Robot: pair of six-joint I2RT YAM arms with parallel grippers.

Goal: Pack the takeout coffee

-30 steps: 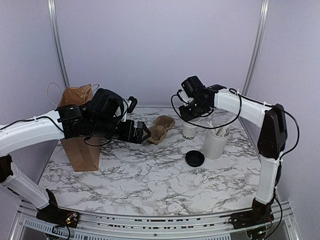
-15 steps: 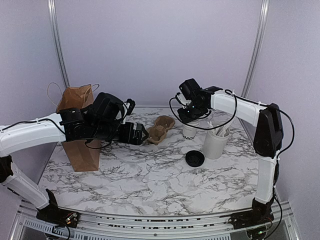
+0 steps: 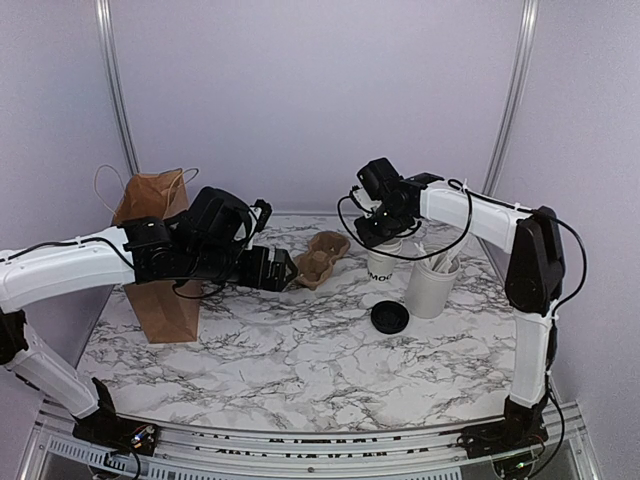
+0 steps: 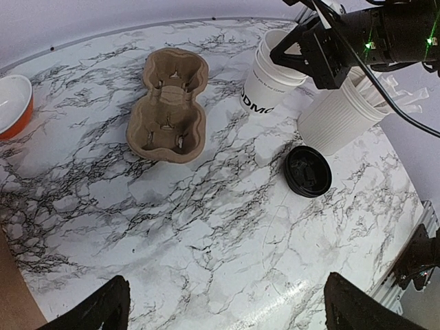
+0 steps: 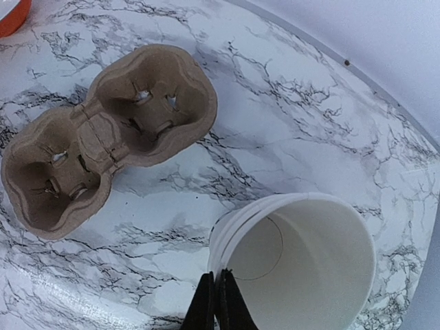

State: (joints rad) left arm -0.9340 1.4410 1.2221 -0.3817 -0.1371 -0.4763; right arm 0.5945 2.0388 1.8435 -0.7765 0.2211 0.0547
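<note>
A nested stack of white cups (image 3: pixel 380 263) (image 4: pixel 267 81) (image 5: pixel 302 268) with black lettering stands at the back right. My right gripper (image 3: pixel 386 237) (image 5: pixel 216 297) is shut on the rim of the top cup, one finger inside and one outside. The round black lid (image 3: pixel 389 317) (image 4: pixel 308 171) lies flat on the marble in front of the stack. My left gripper (image 3: pixel 284 268) (image 4: pixel 229 306) hovers wide open over bare marble left of the lid, holding nothing.
A brown two-cup pulp carrier (image 3: pixel 321 257) (image 4: pixel 168 106) (image 5: pixel 103 130) lies left of the stack. A taller white cup of white utensils (image 3: pixel 432 285) (image 4: pixel 340 117) stands to its right. A brown paper bag (image 3: pixel 160 285) stands at the left. An orange bowl (image 4: pixel 12 103) sits far left.
My right gripper has closed onto the cup rim after shifting slightly left. The left arm has drifted a little to the left, still open.
</note>
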